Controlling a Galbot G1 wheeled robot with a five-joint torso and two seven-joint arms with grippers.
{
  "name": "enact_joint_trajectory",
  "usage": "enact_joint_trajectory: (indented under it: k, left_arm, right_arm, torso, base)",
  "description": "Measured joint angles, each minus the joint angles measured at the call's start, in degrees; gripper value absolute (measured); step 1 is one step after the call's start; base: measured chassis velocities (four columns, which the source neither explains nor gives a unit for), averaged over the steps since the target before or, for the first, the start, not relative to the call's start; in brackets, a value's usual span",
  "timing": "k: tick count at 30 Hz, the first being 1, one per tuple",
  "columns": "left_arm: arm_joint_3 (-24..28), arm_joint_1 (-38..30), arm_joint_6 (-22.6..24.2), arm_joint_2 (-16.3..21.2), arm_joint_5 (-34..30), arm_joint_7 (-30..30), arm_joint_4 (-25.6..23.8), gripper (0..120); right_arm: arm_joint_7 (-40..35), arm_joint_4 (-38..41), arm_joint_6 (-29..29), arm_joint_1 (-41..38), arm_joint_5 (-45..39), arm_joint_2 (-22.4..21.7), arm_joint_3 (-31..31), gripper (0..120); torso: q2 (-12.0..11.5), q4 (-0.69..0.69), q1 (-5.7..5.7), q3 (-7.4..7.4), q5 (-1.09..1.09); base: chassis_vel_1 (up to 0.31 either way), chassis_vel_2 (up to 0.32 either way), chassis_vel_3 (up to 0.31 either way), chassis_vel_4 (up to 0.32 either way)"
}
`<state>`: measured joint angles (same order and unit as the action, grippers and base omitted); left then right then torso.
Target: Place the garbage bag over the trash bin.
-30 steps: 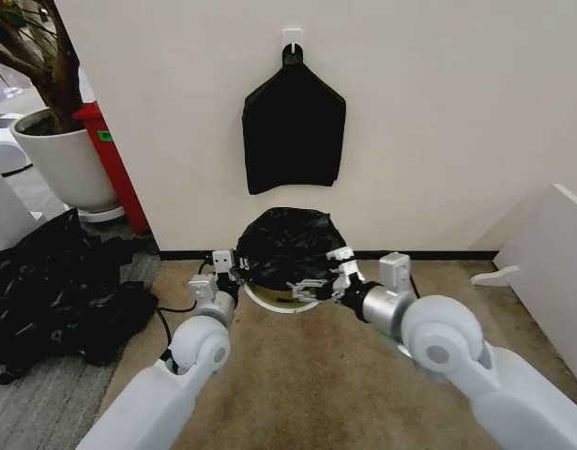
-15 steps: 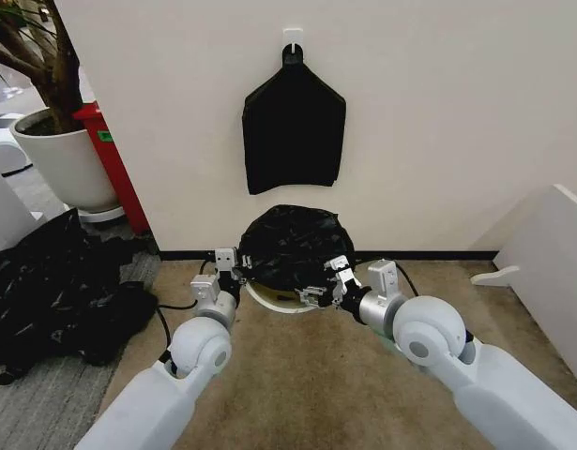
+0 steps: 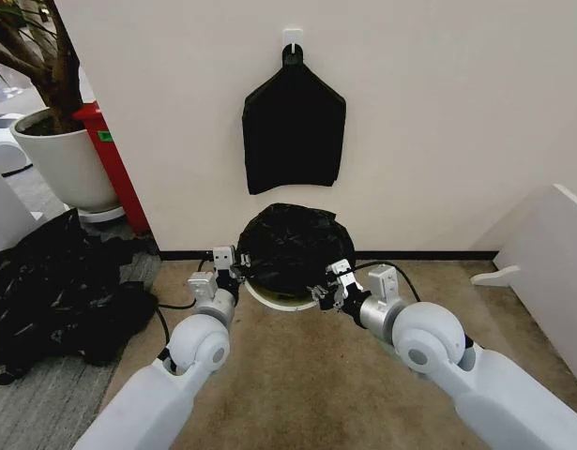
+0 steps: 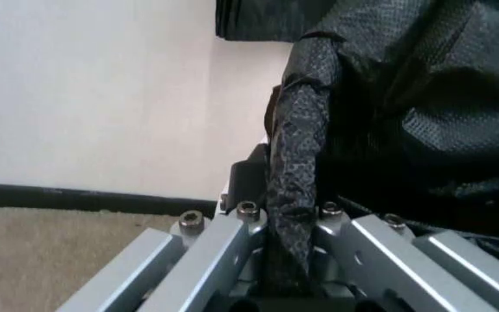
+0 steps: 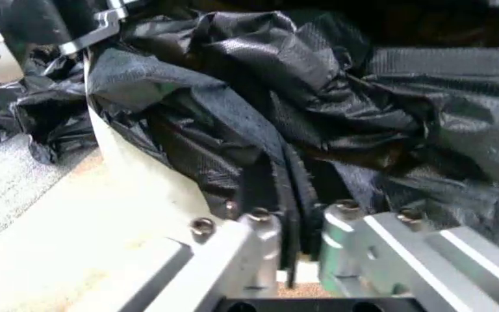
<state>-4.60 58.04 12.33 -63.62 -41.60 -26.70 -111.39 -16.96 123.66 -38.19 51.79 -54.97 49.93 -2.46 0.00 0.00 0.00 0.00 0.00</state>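
Right gripper (image 3: 327,289) low at the near right rim of the trash bin (image 3: 269,298), jaws pinched on a fold of the garbage bag (image 3: 288,246); in the right wrist view that fold (image 5: 275,195) sits squeezed between the metal fingers (image 5: 254,250), cream bin wall (image 5: 141,175) just beside. Left gripper (image 3: 230,272) at the near left rim, likewise clamped on a twisted strip of bag film (image 4: 295,169) running up from between its fingers (image 4: 232,237).

Bag draped over the bin mouth, most of the opening covered, a crescent of white rim bare at the near edge. Judged step: gripping the bag's edge to lift it out of the bin. Next move likely to call for lifting the bag up and out of the bin, without tearing thin film.

Farther off, on the wall, a flat black bundle (image 3: 294,127) on a hook.
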Motion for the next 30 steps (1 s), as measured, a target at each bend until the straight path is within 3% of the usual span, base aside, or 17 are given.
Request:
enact_joint_trajectory:
  k: [7, 11, 18, 30]
  left_arm:
    - [-0.24, -0.60, 0.74, -0.32, -1.62, -1.84, 0.32, 1]
    - [-0.76, -1.60, 1.80, -0.40, -5.53, -3.78, 0.56, 1]
    - [-0.80, -2.25, 2.50, -0.38, -7.78, -4.77, -0.05, 1]
    - [-0.73, -1.80, 3.04, -0.05, -8.63, -5.19, -1.02, 1]
  right_arm:
    - [-0.08, 4.77, 0.48, 2.13, -0.45, -1.82, 0.07, 0]
    - [3.55, 7.46, -0.04, 5.96, 0.60, -3.88, -0.21, 0]
    - [12.89, 1.87, 0.59, 9.97, 10.63, -3.82, -1.20, 0]
    - [14.73, -7.41, 5.16, 9.35, 19.54, -0.78, -3.64, 0]
  torso:
    - [0.00, 0.00, 0.00, 0.00, 0.00]
    - [0.00, -0.01, 0.00, 0.00, -0.01]
    - [0.00, -0.01, 0.00, 0.00, 0.00]
    - [0.00, 0.00, 0.00, 0.00, 0.00]
  base:
    - [0.000, 0.000, 0.000, 0.000]
    - [0.000, 0.000, 0.000, 0.000]
    - [0.000, 0.000, 0.000, 0.000]
    - [0.000, 0.000, 0.000, 0.000]
